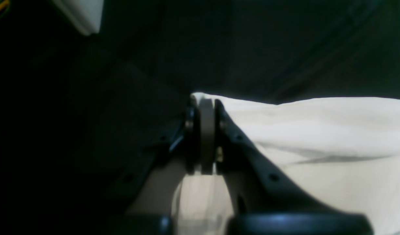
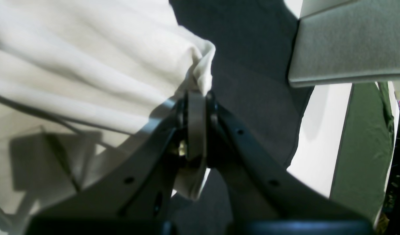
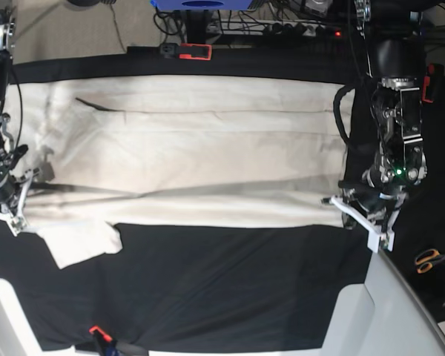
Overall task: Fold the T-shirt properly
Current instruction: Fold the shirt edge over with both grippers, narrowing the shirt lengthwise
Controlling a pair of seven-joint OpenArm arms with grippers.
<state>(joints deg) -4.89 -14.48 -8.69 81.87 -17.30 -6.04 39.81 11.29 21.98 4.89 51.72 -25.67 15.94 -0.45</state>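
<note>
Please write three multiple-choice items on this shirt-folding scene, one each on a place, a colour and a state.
1. Where in the base view are the scissors?
A. at the right edge, on the dark cloth
B. on the shirt
C. at the top left corner

2. What colour is the table cover under the T-shirt?
A. red
B. black
C. yellow

3. How does the right gripper stand?
A. wide open above the shirt
B. shut on a shirt edge
C. holding the scissors

Key: 1 A, the orange handles lie beyond the left gripper; 2 B, dark cloth shows on all sides of the cream shirt; 3 B, cream fabric bunches between its closed fingers.
</note>
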